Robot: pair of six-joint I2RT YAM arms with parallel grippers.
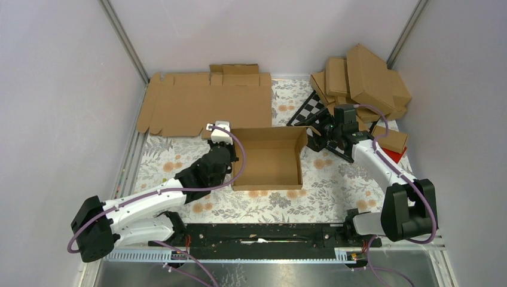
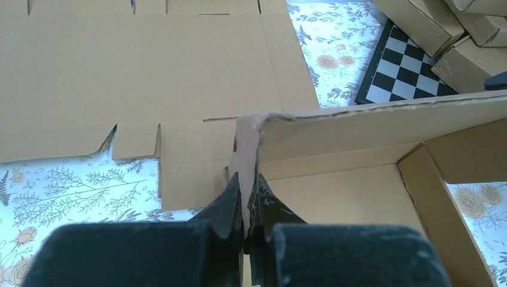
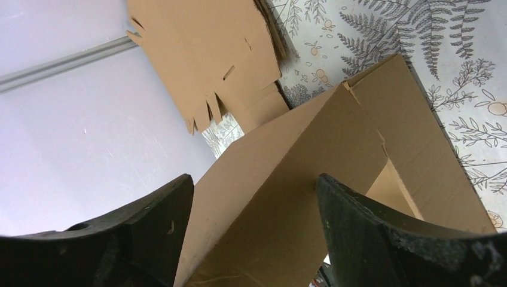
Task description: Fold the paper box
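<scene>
Near the middle of the tabletop [image 1: 335, 179], we see our left gripper [image 2: 246, 182] pinched shut on the far left corner of the paper box [image 1: 269, 158], right gripper [image 3: 254, 179] spread wide astride its far right corner, flat cardboard sheet [image 1: 206, 101] along the far edge

The paper box [image 1: 269, 161] is matte brown corrugated cardboard with rough-ish edges, the tablecloth [image 1: 335, 185] looks like printed fabric, and the left gripper [image 2: 246, 191] is scuffed black plastic tbh.
</scene>
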